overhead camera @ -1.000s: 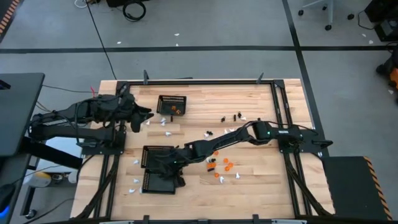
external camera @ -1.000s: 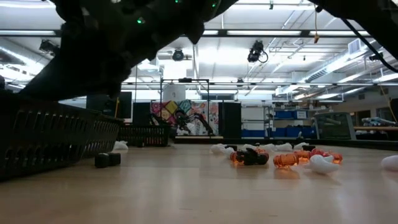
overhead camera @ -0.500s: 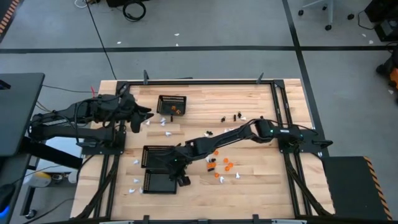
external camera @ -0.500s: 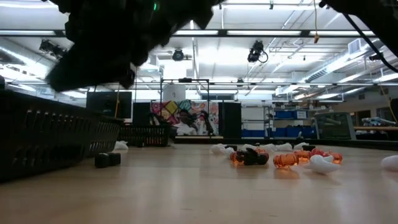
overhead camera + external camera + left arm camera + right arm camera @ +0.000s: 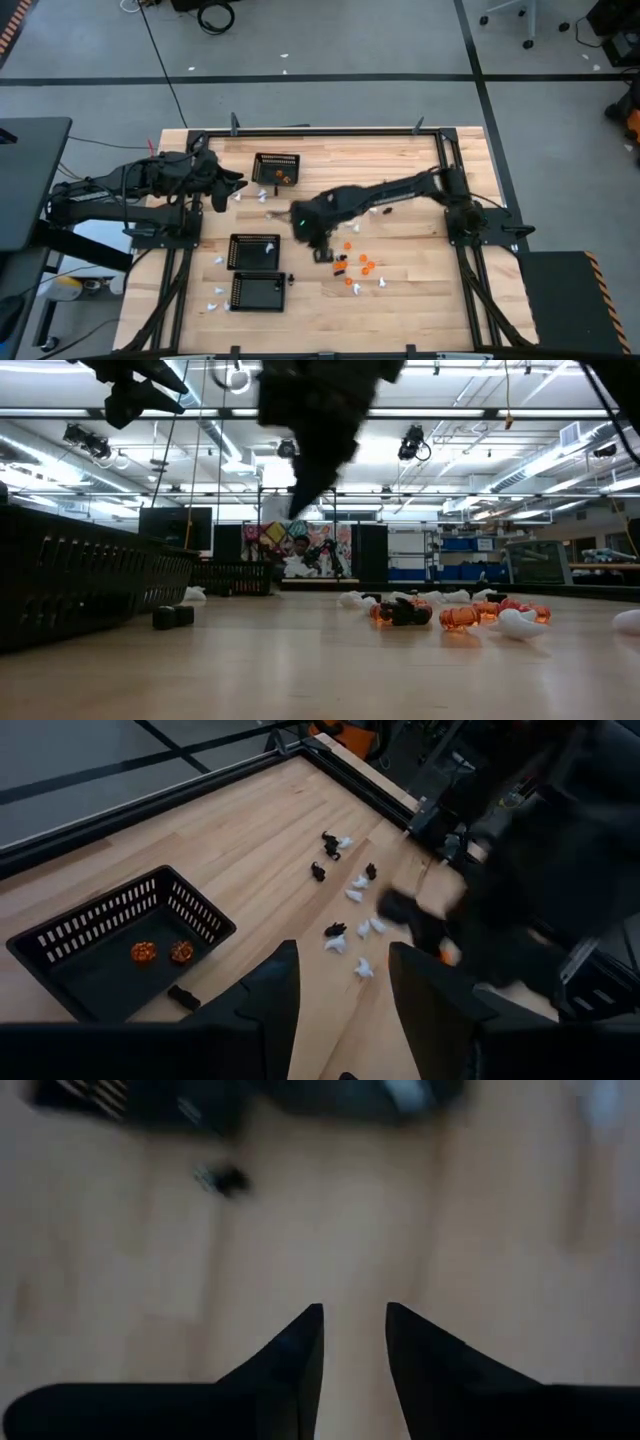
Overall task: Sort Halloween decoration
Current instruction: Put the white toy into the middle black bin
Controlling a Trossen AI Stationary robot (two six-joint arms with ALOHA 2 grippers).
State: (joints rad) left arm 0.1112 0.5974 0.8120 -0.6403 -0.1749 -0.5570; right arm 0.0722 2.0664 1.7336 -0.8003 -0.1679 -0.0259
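Wooden slat table (image 5: 420, 290), framed in black rail; grey floor beyond, a lit workshop hall behind in the low view.

Right gripper (image 5: 322, 250) hangs over mid-table, fingers (image 5: 300, 1345) parted and nothing between them. Right wrist view blurred; one small black piece (image 5: 226, 1178) lies ahead of the fingers near the lower baskets (image 5: 254, 252).

Left gripper (image 5: 228, 187) waits at the table's left edge, fingers (image 5: 270, 990) apart, empty. Ahead of it: the upper basket (image 5: 70, 935) holding two orange pieces (image 5: 160, 952), and a scatter of white and black pieces (image 5: 350, 895) on bare wood.

Halloween decoration mostly unsorted. Orange cluster (image 5: 358, 265) with white and black bits lies just beside the right jaws, on the side toward the right arm's base. Another black-and-white group (image 5: 375, 187) sits nearer that arm's base, around mid-table. White strays (image 5: 218, 296) lie beside the lower baskets.

Judgement: right arm is plainly nearer the orange cluster; only a short shift and a descent seem needed. Pieces too small to read a long axis.
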